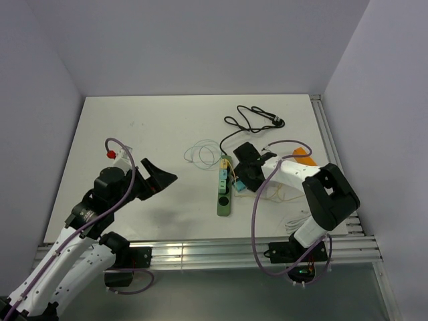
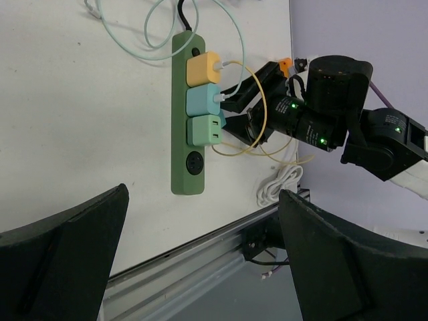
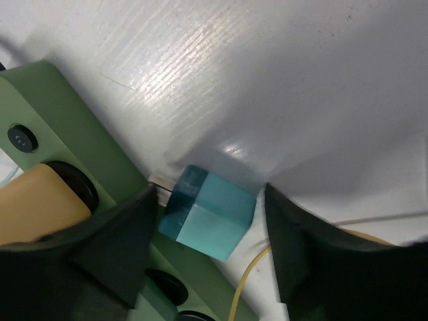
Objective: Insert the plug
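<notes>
Teal plug (image 3: 210, 217) sits between the spread fingers of the right claw (image 3: 212, 200); an off-centre squeeze could tip it against the green strip (image 3: 67, 114). Left claw (image 2: 202, 200) hangs spread, well apart.

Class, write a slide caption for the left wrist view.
Right gripper straddles the teal charger beside the green power strip.

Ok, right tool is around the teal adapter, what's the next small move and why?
Probably close the right tool on the teal adapter: its fingers flank it, a gap shows on one side, and metal at its base hints it isn't seated in the power strip.
</notes>
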`<state>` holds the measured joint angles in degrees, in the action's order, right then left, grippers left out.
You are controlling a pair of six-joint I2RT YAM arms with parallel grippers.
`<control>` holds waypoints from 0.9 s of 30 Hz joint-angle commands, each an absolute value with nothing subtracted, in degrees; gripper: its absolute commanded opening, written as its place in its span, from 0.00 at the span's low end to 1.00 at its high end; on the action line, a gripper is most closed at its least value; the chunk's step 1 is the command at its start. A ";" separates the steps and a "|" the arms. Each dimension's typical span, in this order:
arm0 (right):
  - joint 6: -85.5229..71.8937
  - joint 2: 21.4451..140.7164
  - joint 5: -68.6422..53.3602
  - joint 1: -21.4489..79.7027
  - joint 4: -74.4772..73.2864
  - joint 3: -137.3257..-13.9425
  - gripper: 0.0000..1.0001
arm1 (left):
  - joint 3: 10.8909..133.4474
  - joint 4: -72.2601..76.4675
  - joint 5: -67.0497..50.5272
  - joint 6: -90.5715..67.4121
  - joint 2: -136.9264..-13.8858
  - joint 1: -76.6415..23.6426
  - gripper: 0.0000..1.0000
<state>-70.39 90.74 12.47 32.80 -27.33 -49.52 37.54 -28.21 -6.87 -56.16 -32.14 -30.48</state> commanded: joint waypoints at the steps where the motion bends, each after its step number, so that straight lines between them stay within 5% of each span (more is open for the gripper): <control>1: -71.89 91.15 15.28 33.31 -26.98 -49.31 0.65 | 38.23 -26.81 -8.52 -54.32 -32.26 -30.76 0.99; 9: -66.90 78.85 26.53 33.40 -34.45 -51.32 0.00 | 38.85 -24.36 -12.55 -51.68 -32.78 -30.67 0.99; 12: -60.21 71.54 29.27 33.40 -34.45 -51.77 0.00 | 38.85 -23.12 -14.41 -51.06 -33.49 -30.67 0.98; 15: -53.82 70.05 22.20 33.13 -34.89 -53.61 0.19 | 38.94 -22.77 -14.59 -51.06 -34.10 -30.67 0.98; 16: -51.09 70.14 17.80 33.48 -33.33 -53.61 0.34 | 38.94 -22.68 -14.85 -51.15 -34.10 -30.67 0.98; 19: -47.46 73.37 6.81 34.62 -30.85 -52.65 0.50 | 38.41 -21.54 -15.38 -51.85 -34.36 -30.67 0.98; 27: -49.57 72.95 7.72 38.48 -30.23 -45.79 0.72 | 37.27 -21.27 -15.91 -52.82 -33.31 -30.67 0.99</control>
<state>-50.02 74.52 7.92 36.36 -31.03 -46.74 37.52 -23.55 -14.87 -52.82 -34.22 -30.48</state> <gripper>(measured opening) 0.711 0.986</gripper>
